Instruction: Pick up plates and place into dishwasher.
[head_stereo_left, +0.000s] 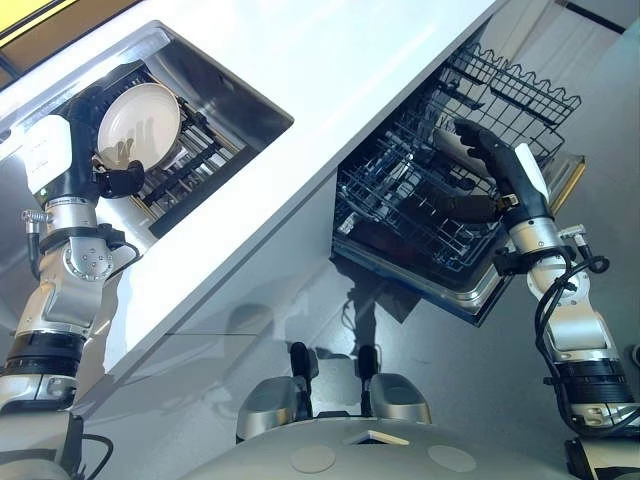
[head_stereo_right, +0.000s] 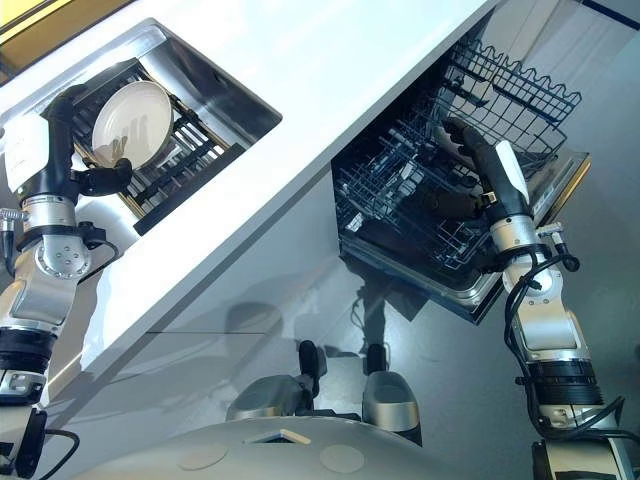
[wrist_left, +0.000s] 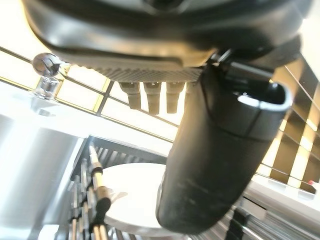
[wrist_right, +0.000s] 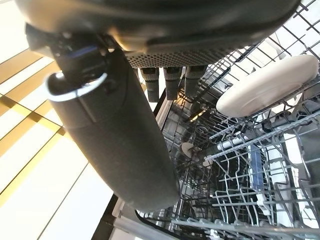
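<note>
A plate (head_stereo_left: 140, 122) stands in the sink rack (head_stereo_left: 185, 165) at ten o'clock; the dishwasher rack (head_stereo_left: 440, 190) lies at two o'clock.

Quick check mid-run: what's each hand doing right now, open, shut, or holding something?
Left hand: open at the white plate at the sink rack.
Right hand: open, holding nothing, fingers extended over the dishwasher rack.

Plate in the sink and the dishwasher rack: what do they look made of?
Plate: probably glazed ceramic, white and smooth with a soft sheen, though melamine would look alike. Dishwasher rack: thin crossed wires, likely coated metal, dark to grey. Sink: brushed steel, judging by its reflections.
</note>
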